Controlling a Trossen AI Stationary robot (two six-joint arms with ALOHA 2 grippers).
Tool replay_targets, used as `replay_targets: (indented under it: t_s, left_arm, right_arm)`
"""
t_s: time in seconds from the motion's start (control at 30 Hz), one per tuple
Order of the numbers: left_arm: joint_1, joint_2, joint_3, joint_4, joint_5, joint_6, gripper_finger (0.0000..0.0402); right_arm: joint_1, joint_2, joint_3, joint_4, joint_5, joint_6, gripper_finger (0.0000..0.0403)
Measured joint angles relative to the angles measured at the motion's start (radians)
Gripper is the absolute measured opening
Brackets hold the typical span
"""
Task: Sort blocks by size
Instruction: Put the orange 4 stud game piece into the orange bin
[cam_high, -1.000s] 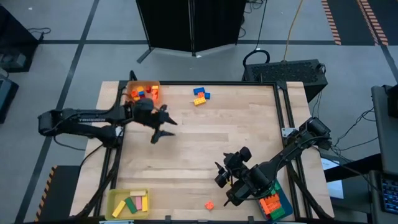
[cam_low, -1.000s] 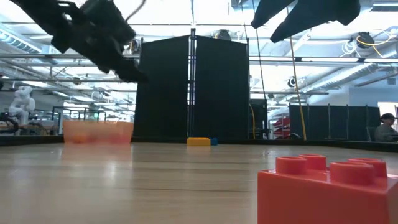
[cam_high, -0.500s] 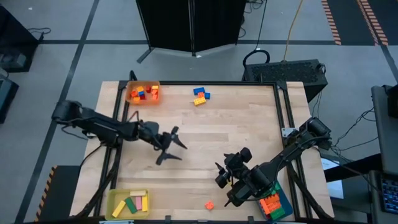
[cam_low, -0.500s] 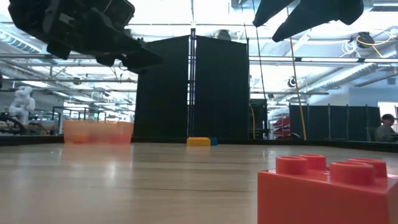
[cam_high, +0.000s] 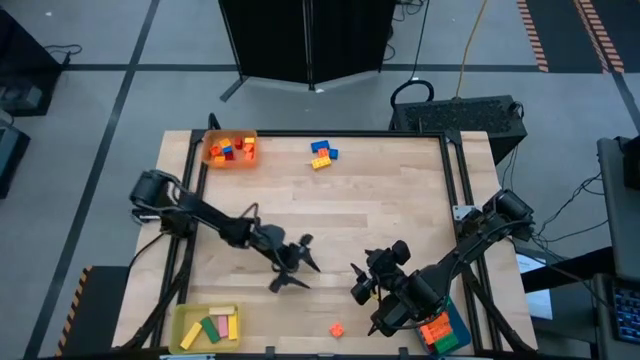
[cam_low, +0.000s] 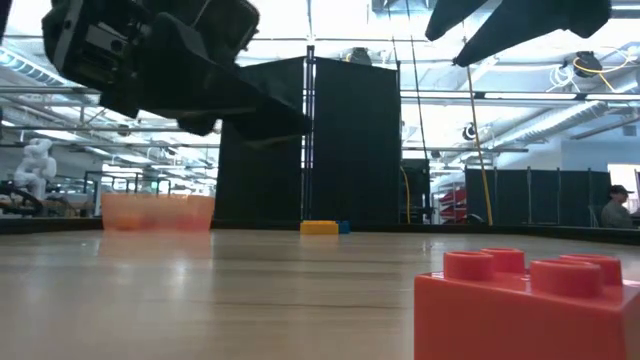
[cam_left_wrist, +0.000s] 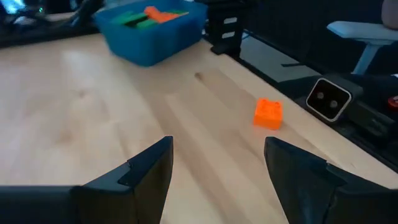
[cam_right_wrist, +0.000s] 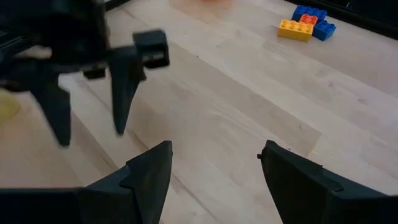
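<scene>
Two arms stand over the wooden table (cam_high: 400, 200), whose middle is bare board between the dark frame rails. Left gripper (cam_high: 293, 268) hangs over the near-centre of the board, its fingers spread with nothing between them. Right gripper (cam_high: 362, 281) waits just beside it toward the right near corner, fingers likewise spread and empty.

Blocks lie at the margins only. One small orange block (cam_high: 337, 329) sits alone at the near edge, near both grippers but touching neither; the left wrist view shows it ahead of the left fingers. A blue, yellow and orange cluster (cam_high: 322, 154) rests at the far edge, well apart. Orange tray (cam_high: 230, 149), yellow tray (cam_high: 208, 327) and blue tray (cam_high: 441, 331) occupy three corners, each holding blocks.
</scene>
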Motion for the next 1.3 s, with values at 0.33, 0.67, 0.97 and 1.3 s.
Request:
replay_targets:
  t_s: [0.33, 0.67, 0.97, 1.3]
  left_arm:
    - [-0.081, 0.246, 0.226, 0.0, 0.138, 0.134, 0.0253]
    - [-0.102, 0.415, 0.411, -0.051, 0.196, 0.16, 0.0253]
    - [-0.121, 0.51, 0.508, -0.09, 0.196, 0.163, 0.0253]
    - [-0.145, 0.524, 0.569, -0.158, 0.191, 0.209, 0.0253]
  right_arm:
    - [0.032, 0.0, 0.0, -0.028, 0.026, 0.039, 0.0238]
    - [0.041, 0.0, 0.0, -0.034, 0.025, 0.049, 0.0238]
    - [0.043, 0.0, 0.0, -0.034, 0.021, 0.049, 0.0238]
    - [0.043, 0.0, 0.0, -0.033, 0.022, 0.049, 0.0238]
